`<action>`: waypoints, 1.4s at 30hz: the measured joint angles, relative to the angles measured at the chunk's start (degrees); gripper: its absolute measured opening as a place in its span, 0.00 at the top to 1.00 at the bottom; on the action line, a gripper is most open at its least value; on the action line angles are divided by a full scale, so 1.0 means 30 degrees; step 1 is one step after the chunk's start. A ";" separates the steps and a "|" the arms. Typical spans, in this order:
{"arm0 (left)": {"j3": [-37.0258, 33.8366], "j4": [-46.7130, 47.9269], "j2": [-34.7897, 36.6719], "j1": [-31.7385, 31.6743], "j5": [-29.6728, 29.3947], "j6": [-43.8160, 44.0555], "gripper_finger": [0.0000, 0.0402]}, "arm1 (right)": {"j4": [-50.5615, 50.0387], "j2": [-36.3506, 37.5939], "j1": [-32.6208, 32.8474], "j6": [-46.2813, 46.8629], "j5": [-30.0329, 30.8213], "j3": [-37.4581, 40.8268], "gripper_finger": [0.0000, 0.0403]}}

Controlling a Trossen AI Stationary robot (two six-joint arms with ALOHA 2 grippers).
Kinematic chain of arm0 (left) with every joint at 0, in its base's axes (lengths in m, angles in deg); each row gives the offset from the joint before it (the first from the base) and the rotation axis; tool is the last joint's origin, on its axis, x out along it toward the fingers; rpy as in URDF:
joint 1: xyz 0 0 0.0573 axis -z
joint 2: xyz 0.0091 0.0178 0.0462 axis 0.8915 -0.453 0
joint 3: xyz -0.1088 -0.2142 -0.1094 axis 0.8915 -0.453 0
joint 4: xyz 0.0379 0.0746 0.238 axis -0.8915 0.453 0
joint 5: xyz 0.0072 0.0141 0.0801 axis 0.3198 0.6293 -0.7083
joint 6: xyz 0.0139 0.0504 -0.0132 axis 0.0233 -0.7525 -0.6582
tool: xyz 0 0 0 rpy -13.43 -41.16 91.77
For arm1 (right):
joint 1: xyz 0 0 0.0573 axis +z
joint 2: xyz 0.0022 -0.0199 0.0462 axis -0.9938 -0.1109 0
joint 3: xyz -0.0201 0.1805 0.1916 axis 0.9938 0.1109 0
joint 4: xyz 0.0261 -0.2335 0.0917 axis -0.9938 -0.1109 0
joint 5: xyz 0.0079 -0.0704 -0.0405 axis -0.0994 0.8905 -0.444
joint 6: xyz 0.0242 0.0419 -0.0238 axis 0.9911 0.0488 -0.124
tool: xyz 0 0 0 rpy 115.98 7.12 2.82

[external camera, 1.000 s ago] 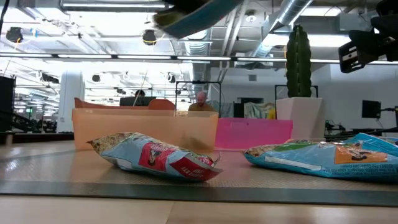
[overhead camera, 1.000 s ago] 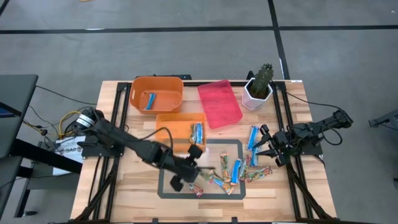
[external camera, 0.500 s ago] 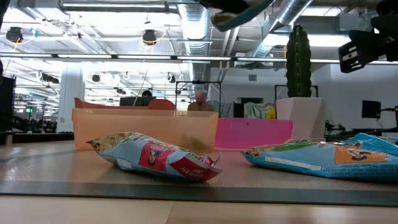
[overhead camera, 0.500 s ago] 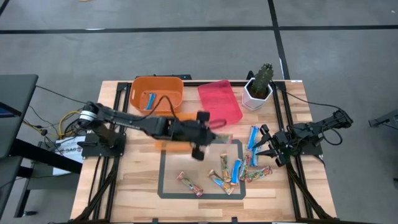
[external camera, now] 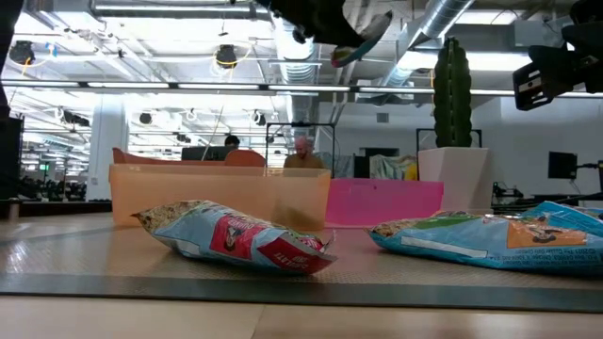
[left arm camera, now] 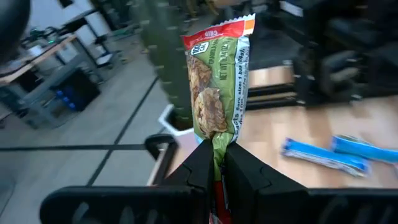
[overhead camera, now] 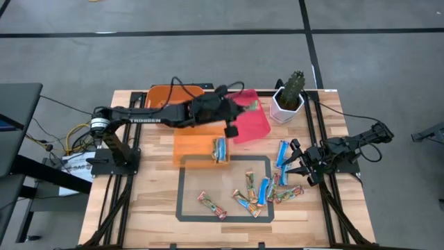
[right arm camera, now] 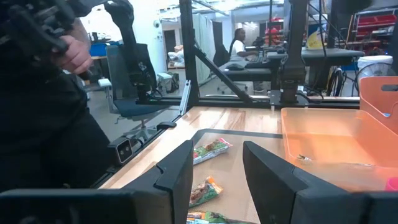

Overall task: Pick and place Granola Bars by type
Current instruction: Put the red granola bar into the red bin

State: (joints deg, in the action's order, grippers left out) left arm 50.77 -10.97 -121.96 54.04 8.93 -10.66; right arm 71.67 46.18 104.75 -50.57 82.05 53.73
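- The table (overhead camera: 146,208) carried a black-taped rectangle, two orange bins and a pink bin (overhead camera: 251,125); none of these had shifted over the last second.
- The left arm had swung well away from the taped rectangle, where it was a second before, up across the nearer orange bin (overhead camera: 201,144) to hang over the pink bin.
- The left gripper (left arm camera: 215,163) was pinched tight on the lower end of a multicoloured granola bar (left arm camera: 219,81), which stood upright above the fingers in the wrist view, its far end unsupported.
- That carry suggested the multicoloured type belonged in the pink bin, with release the likely next step; the bar was held above the bin, not yet in it.
- The right gripper (right arm camera: 216,168) waited at the table's right side, fingers spread with nothing between them, unmoved across the second.
- Blue bars already lay in the farther orange bin (overhead camera: 175,104) and the nearer one.
- Loose bars (overhead camera: 260,191) of both types remained unsorted inside the taped rectangle, and two blue bars (overhead camera: 282,154) beside it.
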 joint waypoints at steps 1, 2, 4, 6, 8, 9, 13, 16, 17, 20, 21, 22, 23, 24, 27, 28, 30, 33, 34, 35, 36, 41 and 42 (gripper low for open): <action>0.0000 -0.0085 0.0000 -0.0280 -0.0001 0.0133 0.94 | -0.0007 -0.0003 -0.0004 0.0003 0.0003 -0.0001 0.67; 0.0000 -0.0207 -0.0007 -0.0533 0.0000 0.0282 0.94 | -0.0004 0.0001 -0.0001 -0.0001 -0.0001 -0.0001 0.67; 0.0000 -0.0430 -0.0015 -0.1003 0.0005 0.0443 0.94 | -0.0001 -0.0002 0.0003 -0.0004 0.0003 0.0005 0.67; 0.0000 -0.0688 -0.0015 -0.1385 0.0224 0.0466 0.94 | -0.0004 0.0004 0.0000 -0.0001 -0.0004 0.0000 0.67; 0.0000 -0.0717 -0.0015 -0.1739 0.0957 0.0588 0.94 | 0.0000 -0.0003 -0.0002 0.0001 -0.0004 0.0001 0.67; 0.0000 -0.0703 -0.0018 -0.1882 0.1345 0.0736 0.94 | 0.0000 -0.0003 -0.0004 -0.0001 0.0003 0.0002 0.67; 0.0073 -0.1406 -0.0580 -0.2236 0.2453 0.1158 0.94 | 0.0000 0.0004 -0.0004 -0.0004 -0.0004 -0.0001 0.67; 0.0177 -0.1703 -0.1410 -0.2302 0.2527 0.1459 0.94 | -0.0007 0.0000 0.0000 -0.0002 -0.0004 0.0003 0.67; 0.0363 -0.1753 -0.1747 -0.2302 0.2534 0.1622 0.94 | 0.0000 0.0001 -0.0001 -0.0001 -0.0001 0.0002 0.67; 0.1339 -0.1038 -0.2798 -0.2360 0.2506 0.2105 0.94 | -0.0006 -0.0003 0.0000 -0.0003 0.0002 -0.0001 0.67; 0.1784 -0.0682 -0.3222 -0.2360 0.2506 0.2130 0.94 | 0.0000 0.0004 0.0003 0.0002 -0.0003 0.0002 0.67; 0.2257 -0.0217 -0.3644 -0.2361 0.2506 0.2153 0.94 | 0.0000 -0.0003 0.0003 0.0002 0.0003 0.0005 0.67; 0.2730 0.0584 -0.4034 -0.2375 0.2506 0.2229 0.94 | 0.0000 -0.0003 0.0003 -0.0004 -0.0004 -0.0001 0.67; 0.3296 0.1199 -0.4478 -0.2375 0.2506 0.2410 0.94 | -0.0006 0.0003 0.0003 -0.0001 0.0001 0.0000 0.67; 0.4992 0.2917 -0.5639 -0.2396 0.2623 0.2886 0.94 | -0.0004 0.0000 0.0001 0.0000 -0.0003 0.0004 0.67; 0.5563 0.3485 -0.5989 -0.2396 0.2779 0.2989 0.94 | -0.0004 -0.0003 0.0002 -0.0003 0.0002 0.0000 0.67; 0.6728 0.4656 -0.6740 -0.2404 0.2945 0.3214 0.94 | -0.0007 0.0002 -0.0004 -0.0004 -0.0004 0.0004 0.67; 0.8369 0.6412 -0.7811 -0.2426 0.3182 0.3629 0.94 | -0.0007 0.0004 -0.0004 0.0003 0.0003 0.0006 0.67; 0.8882 0.6976 -0.8151 -0.2426 0.3251 0.3786 0.94 | -0.0007 -0.0003 -0.0004 0.0002 -0.0003 -0.0001 0.67; 0.9322 0.7611 -0.8438 -0.2427 0.3360 0.3933 0.94 | 0.0000 0.0004 0.0003 0.0003 -0.0004 0.0002 0.67; 0.9727 0.8111 -0.8711 -0.2447 0.3449 0.4091 0.94 | -0.0005 -0.0001 0.0003 -0.0002 0.0001 0.0006 0.67; 1.0873 1.0410 -0.9599 -0.2491 0.4011 0.4838 0.94 | -0.0006 -0.0002 0.0003 -0.0004 -0.0003 0.0000 0.67; 1.0943 1.0280 -0.9690 -0.2491 0.4060 0.4959 0.94 | -0.0007 0.0004 -0.0004 -0.0004 -0.0004 -0.0001 0.67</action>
State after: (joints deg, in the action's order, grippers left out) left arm 83.60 19.88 -151.03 46.57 21.11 4.22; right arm 71.64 46.19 104.74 -50.58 82.03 53.73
